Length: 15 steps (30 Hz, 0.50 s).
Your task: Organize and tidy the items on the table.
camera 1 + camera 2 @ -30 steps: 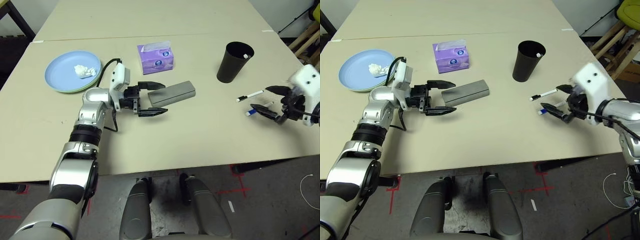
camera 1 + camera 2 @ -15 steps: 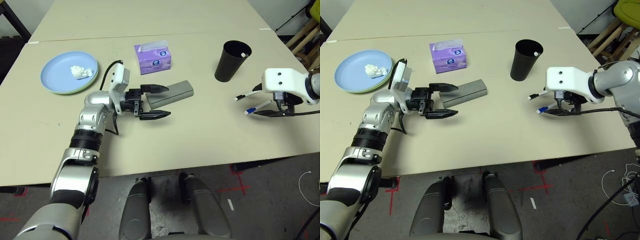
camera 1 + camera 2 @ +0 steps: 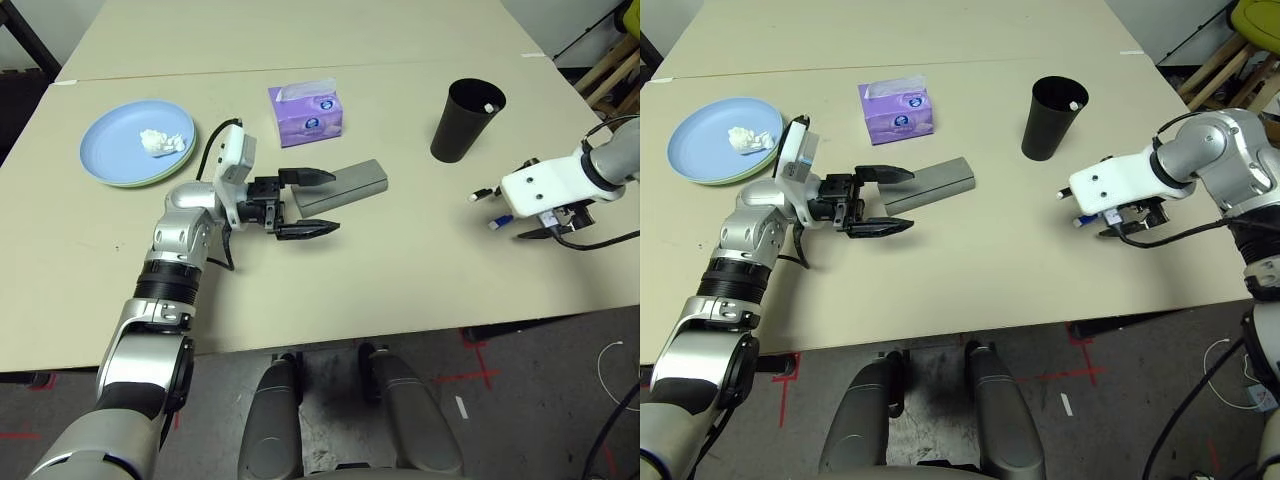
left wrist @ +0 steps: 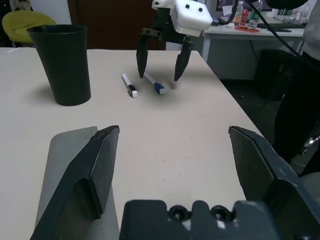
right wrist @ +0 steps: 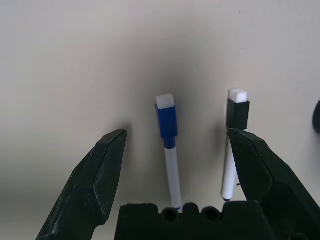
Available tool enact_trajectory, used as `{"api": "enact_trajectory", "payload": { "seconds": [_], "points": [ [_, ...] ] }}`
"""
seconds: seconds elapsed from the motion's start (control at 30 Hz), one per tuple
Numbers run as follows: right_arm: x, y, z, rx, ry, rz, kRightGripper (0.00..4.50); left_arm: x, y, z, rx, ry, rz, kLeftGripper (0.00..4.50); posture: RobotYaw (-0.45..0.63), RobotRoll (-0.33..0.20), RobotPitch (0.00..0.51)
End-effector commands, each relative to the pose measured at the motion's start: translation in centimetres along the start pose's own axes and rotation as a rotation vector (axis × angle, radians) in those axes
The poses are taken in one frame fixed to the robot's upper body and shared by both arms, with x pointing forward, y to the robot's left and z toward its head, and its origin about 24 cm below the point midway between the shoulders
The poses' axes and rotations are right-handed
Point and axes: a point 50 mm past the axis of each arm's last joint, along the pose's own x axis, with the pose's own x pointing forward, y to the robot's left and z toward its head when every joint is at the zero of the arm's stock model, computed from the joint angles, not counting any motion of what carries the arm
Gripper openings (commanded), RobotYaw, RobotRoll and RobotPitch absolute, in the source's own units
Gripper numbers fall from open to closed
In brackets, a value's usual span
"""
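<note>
Pens (image 3: 491,208) half hidden under R gripper (image 4: 161,62)

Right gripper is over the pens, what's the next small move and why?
Probably lower the right gripper straight down and close on the blue-capped pen. Its open fingers straddle that pen above the table, while the black-capped pen lies by one finger.

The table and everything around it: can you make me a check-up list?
Surface: beige table, two tops joined.
Job's things: tissue wad on blue plate, stacked on a green plate; grey case; two pens; black cup.
Clutter: purple tissue box.
Grippers: left gripper open at the case; right gripper open over the pens.
Cables: black cable at left wrist.
Surroundings: red floor tape.
</note>
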Motion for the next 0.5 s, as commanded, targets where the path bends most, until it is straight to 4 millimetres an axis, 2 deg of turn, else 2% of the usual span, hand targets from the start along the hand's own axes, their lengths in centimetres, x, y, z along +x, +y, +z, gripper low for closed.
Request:
{"api": "enact_trajectory", "payload": {
  "seconds": [0.03, 0.5],
  "points": [
    [0.36, 0.19, -0.16, -0.019, 0.013, 0.043, 4.5, 0.38, -0.26, 0.15, 0.03, -0.026, -0.012, 4.45, 0.06, 0.0, 0.277],
    [1.02, -0.64, 0.1, -0.068, 0.024, 0.064, 4.5, 0.32, -0.38, 0.02, 0.037, -0.004, -0.001, 4.45, 0.07, 0.0, 0.278]
  ]
}}
